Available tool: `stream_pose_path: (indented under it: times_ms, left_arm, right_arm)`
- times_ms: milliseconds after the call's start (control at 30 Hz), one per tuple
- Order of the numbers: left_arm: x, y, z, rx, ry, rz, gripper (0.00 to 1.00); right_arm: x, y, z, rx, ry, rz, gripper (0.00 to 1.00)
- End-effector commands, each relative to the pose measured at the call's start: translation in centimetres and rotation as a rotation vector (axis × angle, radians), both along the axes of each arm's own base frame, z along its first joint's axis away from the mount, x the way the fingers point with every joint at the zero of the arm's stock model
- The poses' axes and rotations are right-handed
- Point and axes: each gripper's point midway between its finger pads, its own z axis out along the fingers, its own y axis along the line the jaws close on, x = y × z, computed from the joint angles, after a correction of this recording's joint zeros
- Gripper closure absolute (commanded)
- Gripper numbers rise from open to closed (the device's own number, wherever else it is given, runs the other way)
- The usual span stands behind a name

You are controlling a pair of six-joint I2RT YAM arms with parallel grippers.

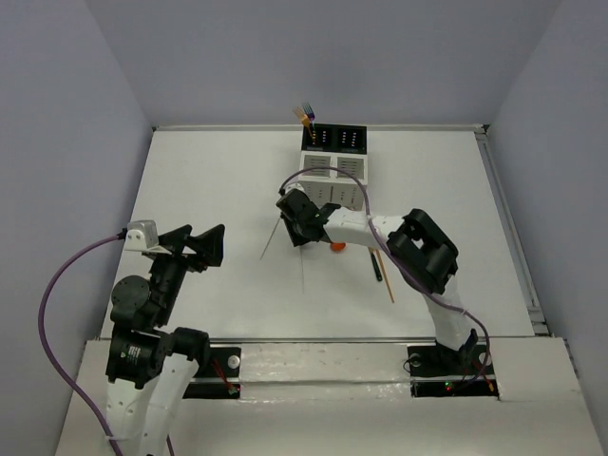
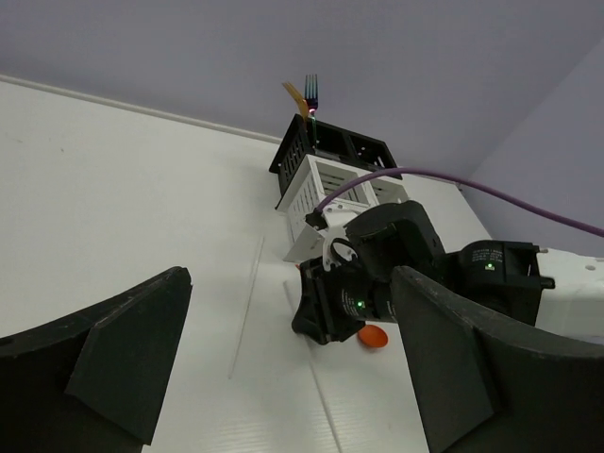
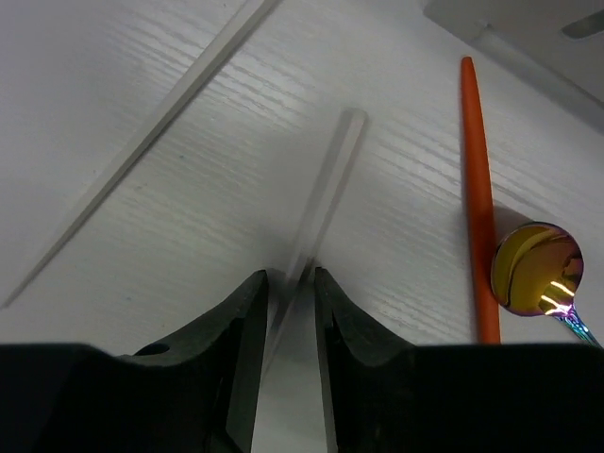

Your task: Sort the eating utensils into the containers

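My right gripper (image 1: 304, 231) is down on the table, its jaws nearly shut on a thin white stick (image 3: 326, 184) that runs out between the fingertips (image 3: 253, 293). A second white stick (image 3: 142, 142) lies to its left, and also shows from above (image 1: 270, 239). An orange stick (image 3: 477, 189) and a gold iridescent spoon (image 3: 533, 269) lie to the right. The caddy (image 1: 334, 157) stands at the back, with forks (image 1: 305, 116) upright in a black compartment. My left gripper (image 1: 204, 245) is open and empty, raised at the left.
A wooden stick (image 1: 385, 275) and a black stick (image 1: 374, 264) lie in front of the right forearm. An orange spoon bowl (image 1: 337, 247) shows just beside the right gripper. A purple cable (image 1: 347, 180) arcs over the caddy's white boxes. A raised rim (image 1: 508, 228) bounds the table's right side.
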Motion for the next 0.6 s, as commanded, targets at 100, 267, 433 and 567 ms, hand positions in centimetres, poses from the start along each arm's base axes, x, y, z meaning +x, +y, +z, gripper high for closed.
stream_pose_path:
  times_ms: [100,267,433,567]
  left_arm:
    - [-0.3,0.0,1.7,-0.009,-0.064,-0.003,0.01]
    - [-0.2,0.0,1.6,-0.008,-0.059,-0.004,0.01]
    - [-0.2,-0.1,1.7,-0.007,-0.060,-0.009,0.01]
    - [-0.2,-0.1,1.6,-0.005,-0.058,-0.009,0.01]
  right_arm:
    - [-2.2,-1.2,-3.2,-0.180,0.108,0.135,0.64]
    - [-2.5,-1.1,-4.8,-0.211,0.153,0.159,0.68]
    - [-2.6,-1.1,-4.6,-0.196,0.151,0.146,0.92]
    - [-2.2,-1.0,-2.6,-0.160,0.103,0.133,0.93]
